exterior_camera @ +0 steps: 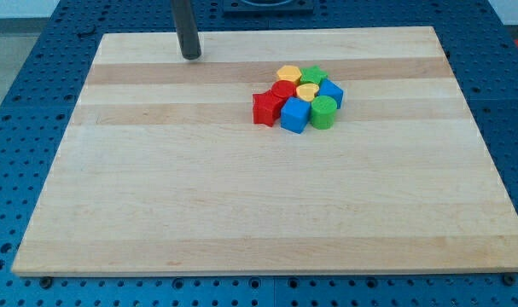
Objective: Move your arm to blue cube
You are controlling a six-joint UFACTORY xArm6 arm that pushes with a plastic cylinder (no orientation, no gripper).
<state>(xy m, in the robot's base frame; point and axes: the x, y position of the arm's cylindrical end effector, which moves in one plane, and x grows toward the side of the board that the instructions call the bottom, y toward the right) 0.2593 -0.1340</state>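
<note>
The blue cube (pixel 294 115) sits at the near edge of a tight cluster of blocks, right of the board's middle toward the view's top. Around it are a red star-like block (pixel 265 108), a red round block (pixel 283 89), a green cylinder (pixel 323 112), a second blue block (pixel 332 92), a yellow heart-like block (pixel 307 91), a yellow hexagon (pixel 288 74) and a green star (pixel 312 74). My tip (pixel 191 56) stands on the board near its top edge, well to the left of and above the cluster, touching no block.
The wooden board (pixel 241 205) lies on a blue perforated table (pixel 20 102). All blocks touch one another in the one cluster.
</note>
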